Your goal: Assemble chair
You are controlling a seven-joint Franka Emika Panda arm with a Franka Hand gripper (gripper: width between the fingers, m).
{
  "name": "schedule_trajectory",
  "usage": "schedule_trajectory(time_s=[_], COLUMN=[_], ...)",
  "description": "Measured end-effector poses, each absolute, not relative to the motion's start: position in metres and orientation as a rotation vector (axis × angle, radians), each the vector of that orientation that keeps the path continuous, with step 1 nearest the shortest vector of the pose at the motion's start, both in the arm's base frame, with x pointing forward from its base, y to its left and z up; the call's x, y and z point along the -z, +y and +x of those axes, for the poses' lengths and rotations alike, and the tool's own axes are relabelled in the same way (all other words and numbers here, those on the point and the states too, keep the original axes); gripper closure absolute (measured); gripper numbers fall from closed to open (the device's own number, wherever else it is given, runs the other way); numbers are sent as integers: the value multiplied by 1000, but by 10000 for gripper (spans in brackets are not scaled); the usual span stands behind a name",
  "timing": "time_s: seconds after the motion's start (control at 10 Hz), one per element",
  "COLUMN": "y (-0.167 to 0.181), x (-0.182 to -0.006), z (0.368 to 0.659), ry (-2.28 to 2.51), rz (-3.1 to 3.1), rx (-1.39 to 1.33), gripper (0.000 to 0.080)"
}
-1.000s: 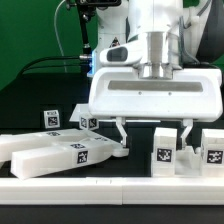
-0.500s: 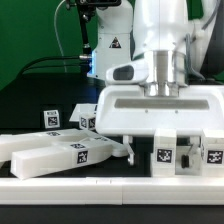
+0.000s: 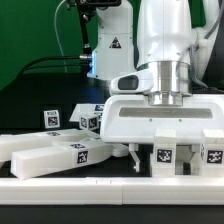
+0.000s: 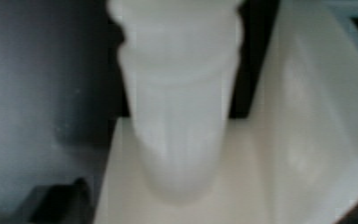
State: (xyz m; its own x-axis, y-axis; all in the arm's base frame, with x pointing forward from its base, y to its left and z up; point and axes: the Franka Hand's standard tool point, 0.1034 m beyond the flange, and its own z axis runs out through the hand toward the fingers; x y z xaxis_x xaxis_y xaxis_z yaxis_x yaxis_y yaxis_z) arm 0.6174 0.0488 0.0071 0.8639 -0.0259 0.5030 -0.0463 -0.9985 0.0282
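The chair exists only as loose white parts, and the one between the open jaws is an upright tagged block (image 3: 165, 150) standing near the front edge of the black worktop (image 3: 70, 183), on the exterior view's right. A second tagged block (image 3: 212, 153) of the same U-shaped part stands just beside it. The jaws hang low over the first block and are spread, one on each side of it. On the exterior view's left a dark gap shows between jaw and block, so nothing looks pinched yet; the far jaw is mostly hidden. This straddling stance suggests a grasp is being lined up, with the block kept upright so its flat sides face the pads. In the wrist view a blurred white part (image 4: 176, 110) fills the centre with dark strips either side, which fits a piece sitting between parted jaws. Further out, two long tapered legs (image 3: 50, 152) lie flat on the exterior view's left, close together, and two small tagged blocks (image 3: 52, 118) (image 3: 88, 118) sit behind them, apparently laid out to wait their turn.
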Motion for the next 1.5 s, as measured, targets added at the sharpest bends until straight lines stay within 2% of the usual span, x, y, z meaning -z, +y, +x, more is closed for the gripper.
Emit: schedule_trajectory(time_s=[0.2, 0.3, 0.4, 0.5, 1.0, 1.3, 1.5], y=[44, 38, 35, 34, 32, 16, 14], x=[-7, -7, -7, -8, -10, -44, -73], z=[618, 618, 618, 618, 619, 605, 598], ry=[-67, -75, -79, -80, -68, -79, -117], rz=[2989, 2982, 2977, 2976, 2974, 3031, 3088], rx=[-806, -805, -804, -804, -804, -684, -594], gripper=[550, 550, 723, 767, 767, 769, 769])
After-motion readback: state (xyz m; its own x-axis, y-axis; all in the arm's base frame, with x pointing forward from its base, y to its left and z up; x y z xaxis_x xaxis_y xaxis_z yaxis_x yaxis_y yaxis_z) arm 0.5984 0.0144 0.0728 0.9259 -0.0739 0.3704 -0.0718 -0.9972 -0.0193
